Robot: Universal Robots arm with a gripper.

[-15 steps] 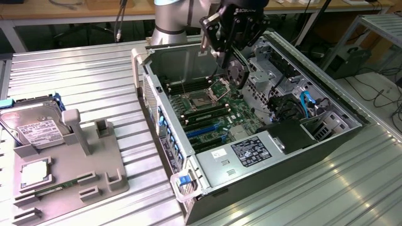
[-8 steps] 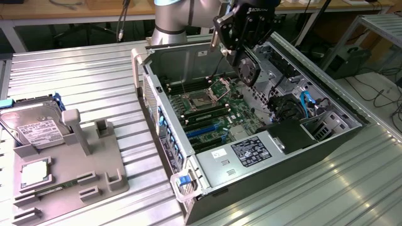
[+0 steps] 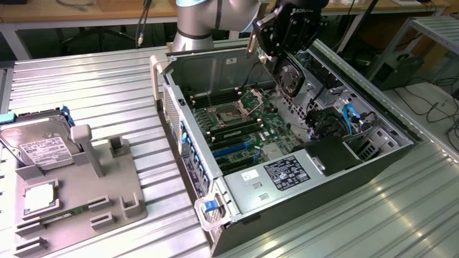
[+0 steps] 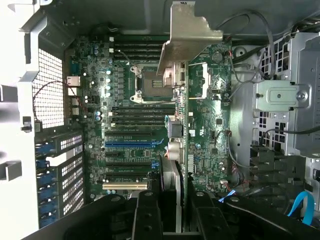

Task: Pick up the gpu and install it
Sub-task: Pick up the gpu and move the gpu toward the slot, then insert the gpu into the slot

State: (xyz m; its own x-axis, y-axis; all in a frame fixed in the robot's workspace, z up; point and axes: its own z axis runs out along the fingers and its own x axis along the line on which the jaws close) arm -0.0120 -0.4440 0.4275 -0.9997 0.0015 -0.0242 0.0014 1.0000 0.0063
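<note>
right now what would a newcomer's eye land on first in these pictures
First comes the gripper, clamped on the gpu, whose round fan is visible. It hangs over the open computer case near the exterior view's top centre. Below it the green motherboard lies exposed inside the case. At the exterior view's left, a grey parts holder carries a silver hard drive.

gpu (image 3: 289,76): dark card, round fan, silvery end bracket, on edge, aloft over motherboard (image 3: 240,126)
</note>
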